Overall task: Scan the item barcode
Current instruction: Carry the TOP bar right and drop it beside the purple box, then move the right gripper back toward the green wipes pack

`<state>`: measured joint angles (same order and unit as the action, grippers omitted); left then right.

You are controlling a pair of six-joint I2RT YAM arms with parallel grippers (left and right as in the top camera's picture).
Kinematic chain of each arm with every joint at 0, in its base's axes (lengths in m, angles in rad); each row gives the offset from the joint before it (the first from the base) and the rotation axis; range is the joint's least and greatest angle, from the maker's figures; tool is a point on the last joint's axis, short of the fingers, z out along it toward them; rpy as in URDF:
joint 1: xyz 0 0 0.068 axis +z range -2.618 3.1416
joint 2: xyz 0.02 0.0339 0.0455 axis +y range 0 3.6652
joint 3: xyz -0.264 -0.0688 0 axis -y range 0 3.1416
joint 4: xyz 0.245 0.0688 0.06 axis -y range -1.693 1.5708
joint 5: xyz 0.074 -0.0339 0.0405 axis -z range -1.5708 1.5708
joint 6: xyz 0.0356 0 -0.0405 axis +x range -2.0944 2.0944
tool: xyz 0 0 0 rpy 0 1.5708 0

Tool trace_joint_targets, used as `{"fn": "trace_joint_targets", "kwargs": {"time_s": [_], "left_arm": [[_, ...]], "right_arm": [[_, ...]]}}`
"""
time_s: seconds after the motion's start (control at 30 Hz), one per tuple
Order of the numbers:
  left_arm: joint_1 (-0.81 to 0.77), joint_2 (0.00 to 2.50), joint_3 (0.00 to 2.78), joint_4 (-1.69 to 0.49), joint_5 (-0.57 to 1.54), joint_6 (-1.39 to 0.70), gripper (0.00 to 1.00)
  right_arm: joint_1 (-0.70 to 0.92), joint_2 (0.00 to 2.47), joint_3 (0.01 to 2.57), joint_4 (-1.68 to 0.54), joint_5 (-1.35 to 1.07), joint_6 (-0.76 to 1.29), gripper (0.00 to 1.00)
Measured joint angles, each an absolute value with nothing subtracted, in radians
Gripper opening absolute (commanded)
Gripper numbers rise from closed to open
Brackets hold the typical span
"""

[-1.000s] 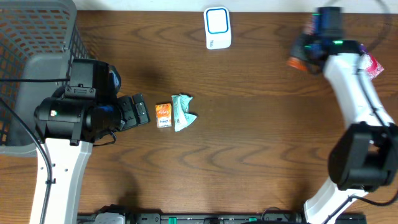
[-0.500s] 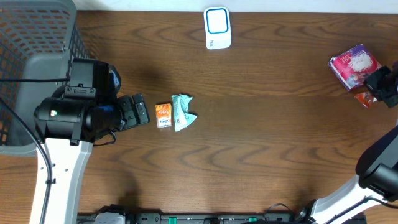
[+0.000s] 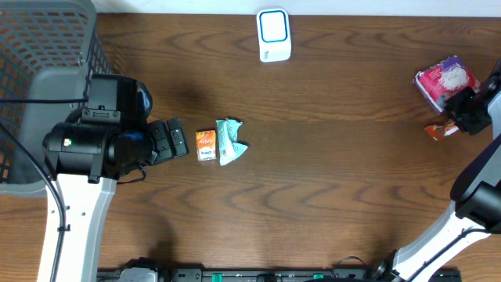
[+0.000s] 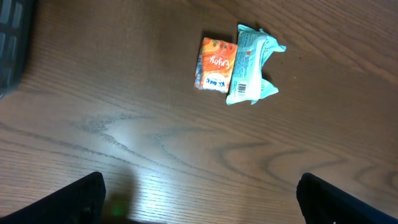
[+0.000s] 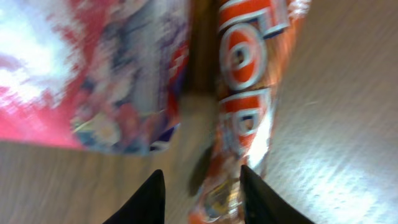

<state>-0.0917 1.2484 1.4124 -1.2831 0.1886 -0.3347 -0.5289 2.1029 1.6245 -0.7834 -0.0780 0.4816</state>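
Whether a scan has been made yet cannot be told: the scanner (image 3: 274, 35) stands alone at the far edge of the table (image 3: 337, 180), well apart from every item, and nothing is held up to it. Which item is meant cannot be told. A box (image 3: 206, 145) and a packet (image 3: 229, 141) lie touching near the middle of the table, just beyond the left gripper (image 3: 184, 142). A bag (image 3: 446, 81) and a wrapper (image 3: 441, 131) lie at the right edge, beside the right gripper (image 5: 202, 196). A printed label is turned upward on the packet in the left wrist view, though its bars are too small to be read. Whether anything beyond drawing the right arm back from the wrapper is left cannot be told. The left fingers (image 4: 87, 193) are spread fully wide, with only bare wood between them; neither the box nor the packet is touched. The right fingers (image 5: 152, 199) are parted only part way, and the lower end of the wrapper lies between their tips. A dark gap is seen between the wrapper and one finger, so the wrapper is judged to be released and resting on the table rather than clamped. Whether the other finger brushes it cannot be told through the blur. The bag is not touched by either finger.
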Motion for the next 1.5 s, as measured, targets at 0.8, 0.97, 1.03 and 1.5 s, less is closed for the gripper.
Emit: {"fn": "trace_joint_targets", "kwargs": {"time_s": [0.8, 0.97, 1.03, 1.5], "left_arm": [[-0.092, 1.248, 1.412, -1.283, 0.188, -0.335, 0.98], [-0.092, 1.248, 1.412, -1.283, 0.189, -0.335, 0.98], [-0.092, 1.248, 1.412, -1.283, 0.189, -0.335, 0.98], [-0.092, 1.248, 1.412, -1.283, 0.189, -0.335, 0.98]], "right_arm": [[-0.239, 1.870, 1.851, -1.239, -0.435, 0.352, 0.99], [-0.112, 1.876, 1.840, -1.239, -0.434, 0.318, 0.99], [-0.063, 1.876, 1.839, -1.239, -0.427, 0.311, 0.99], [0.147, 1.876, 1.838, -1.226, -0.313, 0.302, 0.99]]}}
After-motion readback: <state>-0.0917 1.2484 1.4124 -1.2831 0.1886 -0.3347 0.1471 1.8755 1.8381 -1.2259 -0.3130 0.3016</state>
